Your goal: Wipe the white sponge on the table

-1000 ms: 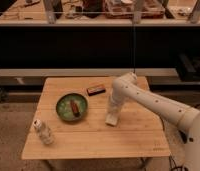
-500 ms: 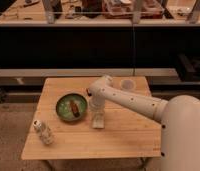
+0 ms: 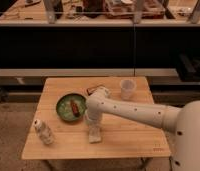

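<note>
The white sponge [image 3: 95,134] lies flat against the light wooden table [image 3: 128,137], near the middle of its front half. My gripper [image 3: 94,127] points down onto the sponge's top edge and is shut on it. The white arm [image 3: 138,112] reaches in from the right across the table. The sponge sits just right of and in front of the green bowl [image 3: 68,107].
The green bowl holds a red-brown item [image 3: 74,106]. A white crinkled bottle [image 3: 43,132] stands at the front left. A clear cup [image 3: 127,89] stands at the back right. A dark brown block [image 3: 92,90] lies at the back, partly behind the arm.
The gripper has dragged the sponge leftward across the table, then toward the front edge. The arm swung left with it. Bowl, bottle and cup have not moved.
</note>
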Available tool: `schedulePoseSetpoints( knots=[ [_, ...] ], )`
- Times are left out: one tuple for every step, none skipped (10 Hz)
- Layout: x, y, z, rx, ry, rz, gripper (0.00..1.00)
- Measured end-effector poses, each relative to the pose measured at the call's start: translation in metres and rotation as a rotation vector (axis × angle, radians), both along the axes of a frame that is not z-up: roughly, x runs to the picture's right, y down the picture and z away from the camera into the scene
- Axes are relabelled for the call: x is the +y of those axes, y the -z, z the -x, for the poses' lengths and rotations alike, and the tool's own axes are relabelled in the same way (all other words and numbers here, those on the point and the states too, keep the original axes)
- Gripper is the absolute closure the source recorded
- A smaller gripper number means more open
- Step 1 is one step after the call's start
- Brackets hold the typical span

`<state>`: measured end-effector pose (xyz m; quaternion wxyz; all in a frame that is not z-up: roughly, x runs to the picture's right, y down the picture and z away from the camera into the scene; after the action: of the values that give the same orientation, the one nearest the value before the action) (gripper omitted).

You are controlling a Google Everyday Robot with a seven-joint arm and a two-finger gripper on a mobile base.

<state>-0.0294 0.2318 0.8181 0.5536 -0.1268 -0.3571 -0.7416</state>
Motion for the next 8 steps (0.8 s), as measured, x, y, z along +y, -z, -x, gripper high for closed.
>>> schedulePoseSetpoints(
  knots=[
    [0.007, 0.006, -0.013, 0.014, -0.006, -0.001, 0.82],
    [0.016, 0.013, -0.033, 0.042, -0.023, -0.001, 0.82],
    [0.021, 0.017, -0.059, 0.084, -0.050, -0.005, 0.82],
    [0.020, 0.016, -0.077, 0.116, -0.072, -0.013, 0.82],
    [0.015, 0.013, -0.100, 0.156, -0.107, -0.025, 0.82],
    [0.004, 0.009, -0.124, 0.198, -0.146, -0.038, 0.82],
    [-0.010, 0.004, -0.136, 0.215, -0.175, -0.052, 0.82],
    [-0.022, -0.001, -0.142, 0.221, -0.198, -0.060, 0.82]
  ],
)
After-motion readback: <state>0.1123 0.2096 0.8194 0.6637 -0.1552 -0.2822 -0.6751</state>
